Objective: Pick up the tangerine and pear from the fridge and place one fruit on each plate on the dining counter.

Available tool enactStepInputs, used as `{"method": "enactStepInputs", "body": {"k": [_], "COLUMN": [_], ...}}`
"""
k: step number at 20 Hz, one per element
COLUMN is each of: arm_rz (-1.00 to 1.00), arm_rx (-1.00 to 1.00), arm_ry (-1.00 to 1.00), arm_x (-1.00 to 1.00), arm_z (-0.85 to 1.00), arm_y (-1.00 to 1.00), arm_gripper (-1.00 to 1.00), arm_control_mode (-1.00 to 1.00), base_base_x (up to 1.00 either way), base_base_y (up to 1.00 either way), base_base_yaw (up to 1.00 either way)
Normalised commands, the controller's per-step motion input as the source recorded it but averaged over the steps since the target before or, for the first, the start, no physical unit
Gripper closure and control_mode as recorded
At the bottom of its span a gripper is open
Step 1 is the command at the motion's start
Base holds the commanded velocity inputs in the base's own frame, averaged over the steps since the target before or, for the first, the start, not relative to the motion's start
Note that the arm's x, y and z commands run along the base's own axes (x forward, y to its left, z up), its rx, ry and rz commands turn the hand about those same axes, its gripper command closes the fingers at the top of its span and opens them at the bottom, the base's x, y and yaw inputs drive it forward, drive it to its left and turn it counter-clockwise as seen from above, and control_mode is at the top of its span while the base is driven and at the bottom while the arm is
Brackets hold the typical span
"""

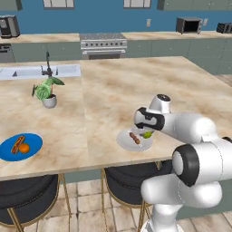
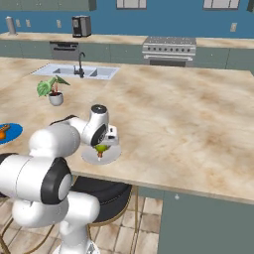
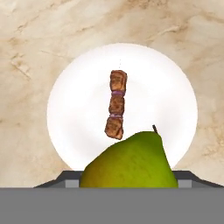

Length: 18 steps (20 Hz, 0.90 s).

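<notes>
1. From my remote station I see the gripper (image 1: 147,132) clenched on the pear (image 3: 131,162), holding it just above the white plate (image 3: 78,100).
2. The white plate sits near the front edge of the dining counter (image 1: 136,81), above a dark stool (image 1: 131,181).
3. A brown skewer of 3 meat chunks (image 3: 116,104) lies on the white plate, toward its centre, apart from the pear.
4. In the hand view the pear hangs over the plate's near rim, its stem pointing up.
5. Well to the left of the white plate, the blue plate (image 1: 9,152) carries the tangerine (image 1: 24,147) beside an orange-red sausage-like piece (image 1: 17,143).
6. A potted plant (image 1: 46,90) stands behind the blue plate, and farther back I make out a sink (image 1: 27,71) with a dark tap.
</notes>
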Motion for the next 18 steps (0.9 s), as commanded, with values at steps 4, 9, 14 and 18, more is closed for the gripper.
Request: {"method": "enactStepInputs", "body": {"k": [4, 9, 14, 18], "arm_rz": [0.25, 0.24, 0.2, 0.14], "arm_rx": [-0.04, -0.03, -0.01, 0.0], "arm_ry": [0.0, 0.0, 0.0, 0.0], "arm_x": [0.16, 0.19, 0.09, 0.0], "arm_z": [-0.17, -0.28, -0.21, -0.23], "arm_y": [-0.14, -0.05, 0.0, 0.0], "arm_gripper": [1.0, 1.0, 1.0, 1.0], "arm_control_mode": [-1.0, -1.0, -1.0, -1.0], "base_base_x": [0.0, 0.0, 0.0, 0.0], "base_base_y": [0.0, 0.0, 0.0, 0.0], "base_base_yaw": [0.0, 0.0, 0.0, 0.0]}}
